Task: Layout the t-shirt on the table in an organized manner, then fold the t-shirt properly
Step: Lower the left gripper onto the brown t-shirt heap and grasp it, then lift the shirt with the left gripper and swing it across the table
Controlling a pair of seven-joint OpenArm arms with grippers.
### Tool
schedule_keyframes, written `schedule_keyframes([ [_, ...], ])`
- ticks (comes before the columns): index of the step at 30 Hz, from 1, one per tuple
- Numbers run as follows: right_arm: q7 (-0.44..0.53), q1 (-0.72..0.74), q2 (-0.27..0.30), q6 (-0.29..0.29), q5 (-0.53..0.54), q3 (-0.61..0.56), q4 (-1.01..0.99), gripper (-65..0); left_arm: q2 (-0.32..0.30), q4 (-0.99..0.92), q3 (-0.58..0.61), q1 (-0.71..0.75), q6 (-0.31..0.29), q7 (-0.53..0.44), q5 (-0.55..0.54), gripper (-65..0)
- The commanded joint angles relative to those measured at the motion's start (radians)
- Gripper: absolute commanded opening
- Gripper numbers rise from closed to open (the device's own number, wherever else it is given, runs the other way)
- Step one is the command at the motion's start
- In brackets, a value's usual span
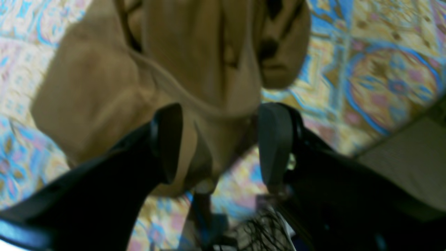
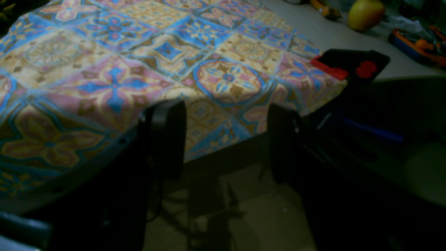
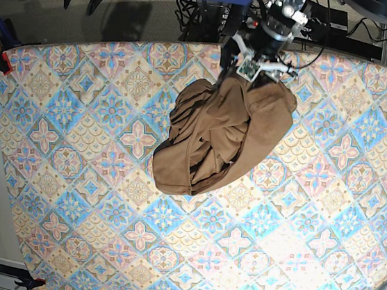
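In the left wrist view the left pincer [image 1: 219, 143] stands spread, its two dark pads wide apart with a fold of the plain tan-brown soft cloth t-shirt [image 1: 156, 87] lying between them but pinched by neither. From the base view that same pincer [image 3: 253, 66] sits at the upper middle of the frame, right at the top edge of the shirt. The right pincer [image 2: 226, 139] is also spread and holds nothing; its view shows a broad stretch of the worktop and its edge, with dark floor below between its pads.

The t-shirt [image 3: 219, 137] lies in a crumpled heap in the upper centre of the base view, bunched into deep folds, on the worktop [image 3: 99, 232], which is covered in pastel blue, pink and cream diamond-tile cloth. No sleeve, collar or hem can be picked out with any certainty.

The risks, as I judge them, come from that bunching. If the left pincer closes where it now stands, it may catch several layers at once, so a lift would drag the heap rather than open it. A pinch pushed too low could also snag the patterned cover and wrinkle it beneath the shirt. The heap sits close to the top edge of the worktop, so a pull toward that side might slide cloth over it. The right pincer seems well away from the garment, leaving one arm to do the spreading.
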Motion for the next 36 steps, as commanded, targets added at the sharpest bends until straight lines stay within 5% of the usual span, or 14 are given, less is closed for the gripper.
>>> schedule_keyframes([
  [1, 0.030, -0.019, 0.003, -0.002, 0.009, 0.006, 0.007, -29.5, 0.001, 0.015, -0.001, 0.002, 0.002, -0.003, -0.004, -31.5],
  [13, 0.030, -0.018, 0.003, -0.002, 0.009, 0.006, 0.006, -29.5, 0.001, -0.071, 0.026, -0.126, 0.001, 0.138, -0.006, -34.4],
  [15, 0.030, -0.018, 0.003, -0.002, 0.009, 0.006, 0.006, -29.5, 0.002, -0.078, 0.027, -0.127, -0.001, 0.137, -0.006, -43.0],
  [18, 0.028, -0.018, 0.003, -0.002, 0.009, 0.006, 0.004, -29.5, 0.002, -0.078, 0.061, -0.143, -0.001, 0.137, -0.006, -65.0],
  [26, -0.073, -0.018, 0.003, -0.002, 0.009, 0.003, 0.006, -29.5, 0.002, -0.029, 0.182, -0.241, 0.002, 0.244, -0.004, -65.0],
  [34, -0.090, -0.018, 0.003, -0.002, 0.009, 0.000, 0.006, -29.5, 0.012, 0.063, 0.478, -0.428, 0.004, 0.272, 0.004, -65.0],
  [36, -0.090, -0.008, 0.003, -0.002, 0.009, 0.000, 0.006, -29.5, 0.050, 0.064, 0.550, -0.506, 0.004, 0.345, 0.004, -65.0],
])
